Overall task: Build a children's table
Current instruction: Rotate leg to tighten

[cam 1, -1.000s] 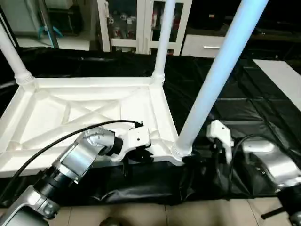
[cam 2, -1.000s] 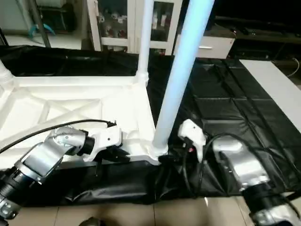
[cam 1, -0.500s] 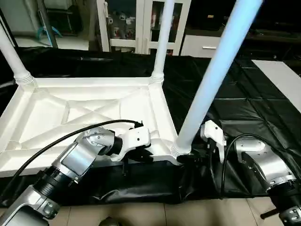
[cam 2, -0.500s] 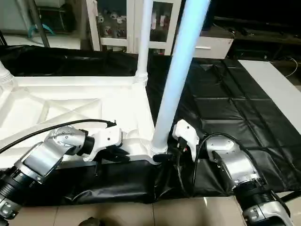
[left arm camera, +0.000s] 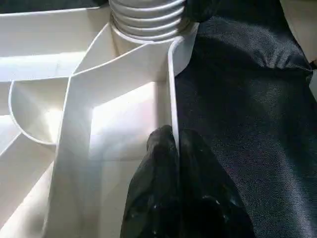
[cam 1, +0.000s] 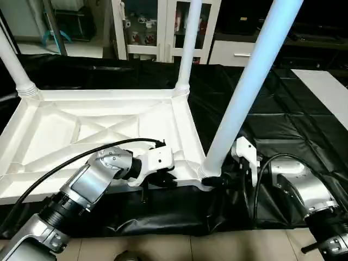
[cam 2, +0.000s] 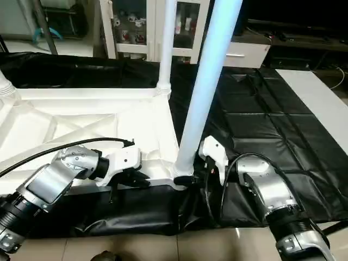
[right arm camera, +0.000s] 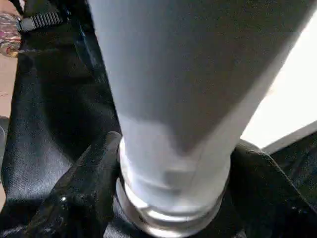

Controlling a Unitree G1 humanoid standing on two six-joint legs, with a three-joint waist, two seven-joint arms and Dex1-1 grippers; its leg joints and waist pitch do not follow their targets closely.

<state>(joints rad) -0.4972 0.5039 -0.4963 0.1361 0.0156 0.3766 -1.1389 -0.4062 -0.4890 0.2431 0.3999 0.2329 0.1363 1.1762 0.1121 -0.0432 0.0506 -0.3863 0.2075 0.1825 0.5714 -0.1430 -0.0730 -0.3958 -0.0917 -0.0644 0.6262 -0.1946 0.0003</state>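
Black padded sheeting (cam 1: 283,125) is spread over a tiled floor, with white glass-fronted cabinets (cam 1: 157,27) behind; on the sheeting the white plastic rectangular table top (cam 1: 81,136) lies upside down, its X-ribbed underside facing up. Three long tapered white tube legs are seen standing in corner sockets: one at the far left (cam 1: 13,60), one at the far right (cam 1: 187,49), and one at the near right corner (cam 1: 244,92).

The left gripper (left arm camera: 173,148) is clenched on the thin upright rim wall of the top, just beside the near right socket; one black finger (left arm camera: 153,168) lies inside the rim and the other outside. The right gripper (right arm camera: 173,198) is set around the base of the near leg, a finger (right arm camera: 94,178) on each side of the tube at its ribbed collar; the fingers appear to touch the tube, though firm contact cannot be confirmed.

The top is judged light and stiff, its rim a sound place for steadying. The leg is judged hollow, light and smooth, so slipping is likely; it is best held low near the collar, where turning or pressing acts directly on the socket and the long tube levers least.
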